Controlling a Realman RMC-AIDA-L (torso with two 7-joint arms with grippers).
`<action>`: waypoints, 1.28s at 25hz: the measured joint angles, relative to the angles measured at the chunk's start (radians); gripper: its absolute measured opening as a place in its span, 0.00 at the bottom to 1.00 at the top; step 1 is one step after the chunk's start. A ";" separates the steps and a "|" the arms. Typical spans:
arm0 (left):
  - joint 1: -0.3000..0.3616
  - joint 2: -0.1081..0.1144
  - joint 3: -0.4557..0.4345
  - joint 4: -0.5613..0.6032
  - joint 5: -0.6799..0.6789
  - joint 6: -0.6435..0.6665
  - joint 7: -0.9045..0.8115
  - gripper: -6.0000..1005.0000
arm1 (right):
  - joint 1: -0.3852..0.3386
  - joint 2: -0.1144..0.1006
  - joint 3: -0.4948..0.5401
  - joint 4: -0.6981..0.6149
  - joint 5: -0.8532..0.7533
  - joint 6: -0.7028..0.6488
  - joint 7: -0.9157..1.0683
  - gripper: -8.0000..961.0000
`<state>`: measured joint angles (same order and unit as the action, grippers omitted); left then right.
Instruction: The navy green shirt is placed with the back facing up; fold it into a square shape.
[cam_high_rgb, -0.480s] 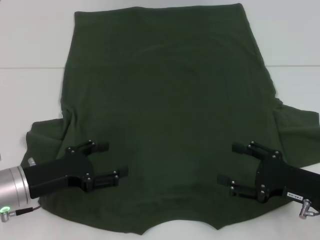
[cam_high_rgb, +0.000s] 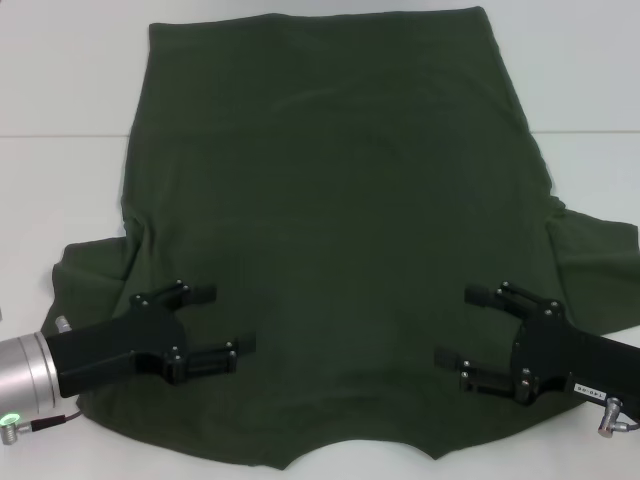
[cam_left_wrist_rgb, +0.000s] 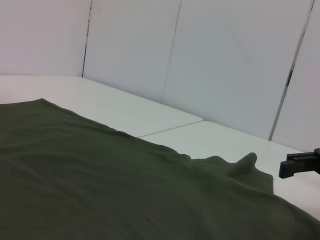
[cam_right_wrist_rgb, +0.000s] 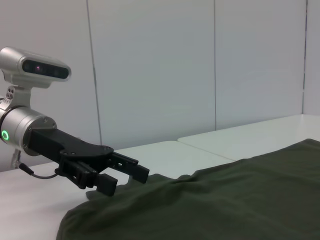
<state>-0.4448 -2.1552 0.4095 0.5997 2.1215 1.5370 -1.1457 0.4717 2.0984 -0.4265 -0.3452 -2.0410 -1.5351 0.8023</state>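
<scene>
Shirt (cam_high_rgb: 340, 250): spread flat across the white table (cam_high_rgb: 60, 90), collar edge nearest the robot, hem at the far side, long axis running straight away from the body. One sleeve rumpled out on each side near the shoulders.

Left gripper (cam_high_rgb: 225, 322): over the left shoulder area, fingers parted fairly wide, pointing inward across the cloth, holding nothing. Right gripper (cam_high_rgb: 465, 325): mirrored over the right shoulder area, likewise spread, likewise empty.

Both above the fabric with cloth directly beneath the fingertips; contact with it not clear from any view. Equally near, one per side, about level with each other. Sleeves lying outboard, behind each wrist. Likely next: a move out to the left sleeve, left arm alone, nothing folded yet.
</scene>
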 joint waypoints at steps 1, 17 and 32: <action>0.000 0.000 -0.001 0.000 0.000 0.000 -0.005 0.93 | 0.000 0.000 0.000 0.000 0.000 0.001 0.000 0.96; -0.099 0.141 -0.078 0.170 0.126 -0.053 -1.012 0.93 | 0.000 -0.001 0.000 0.011 -0.002 0.004 0.020 0.96; -0.201 0.204 -0.111 0.158 0.442 -0.164 -1.141 0.93 | 0.007 -0.002 -0.003 0.014 -0.005 0.007 0.025 0.95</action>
<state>-0.6459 -1.9511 0.2988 0.7578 2.5632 1.3726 -2.2862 0.4782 2.0969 -0.4296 -0.3313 -2.0463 -1.5282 0.8276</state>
